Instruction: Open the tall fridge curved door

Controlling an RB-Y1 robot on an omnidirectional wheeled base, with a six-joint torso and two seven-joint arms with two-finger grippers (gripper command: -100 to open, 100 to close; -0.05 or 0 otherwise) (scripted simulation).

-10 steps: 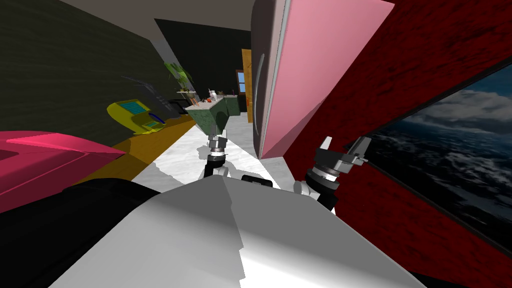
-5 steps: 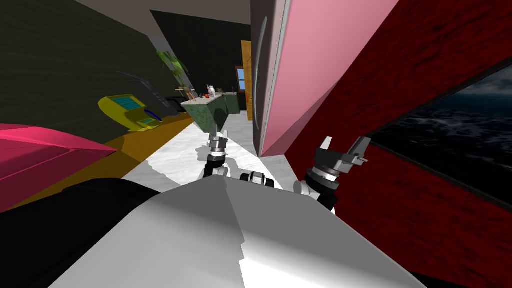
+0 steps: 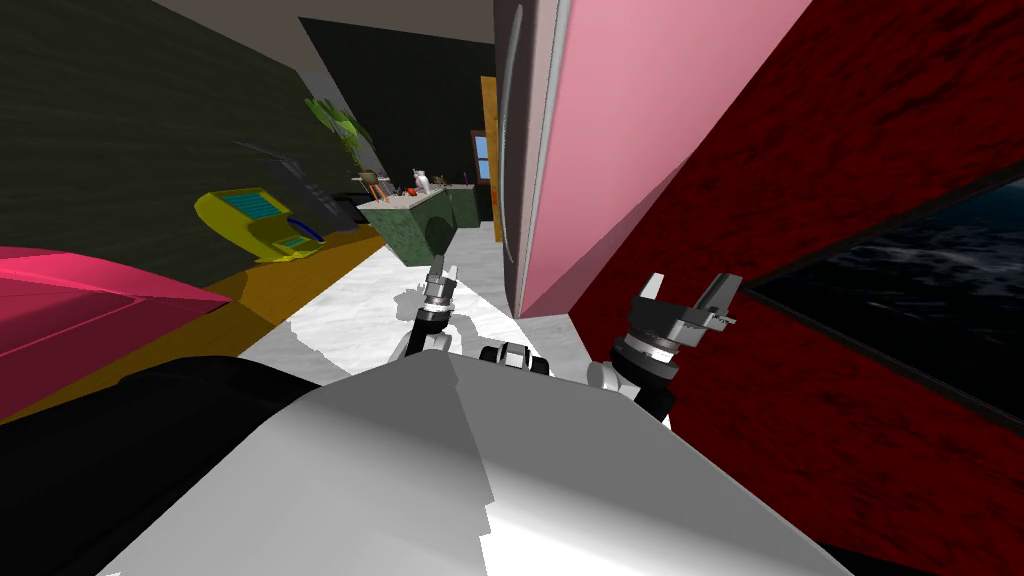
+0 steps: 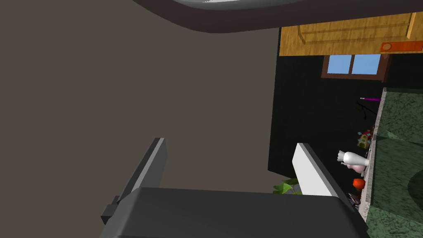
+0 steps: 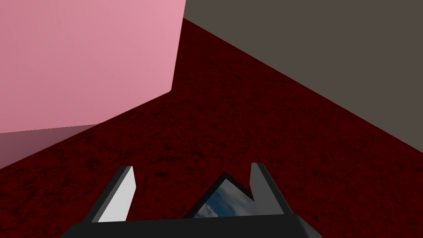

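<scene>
The tall fridge (image 3: 640,130) stands ahead, pink on its side, with a grey-brown curved door (image 3: 532,150) facing left. A long pale curved handle (image 3: 512,120) runs down that door. My left gripper (image 3: 441,268) is low by the door's foot, left of it, open with nothing between its fingers. In the left wrist view the open gripper (image 4: 231,165) points at the plain grey-brown ceiling, and a dark curved band with a pale strip (image 4: 231,3) lies at the top of the view. My right gripper (image 3: 688,292) hangs open by the red wall, beside the fridge's pink side (image 5: 82,58).
A dark red wall (image 3: 800,200) with a framed sea picture (image 3: 900,300) runs along the right. A green counter (image 3: 415,225) with a white vase (image 4: 353,159) stands further back. Yellow equipment (image 3: 255,225) and pink furniture (image 3: 80,310) lie left of the white floor (image 3: 350,320).
My view has shifted a little, and the fridge looms slightly larger. My left gripper has edged right, towards the door's foot. The right arm has not moved.
</scene>
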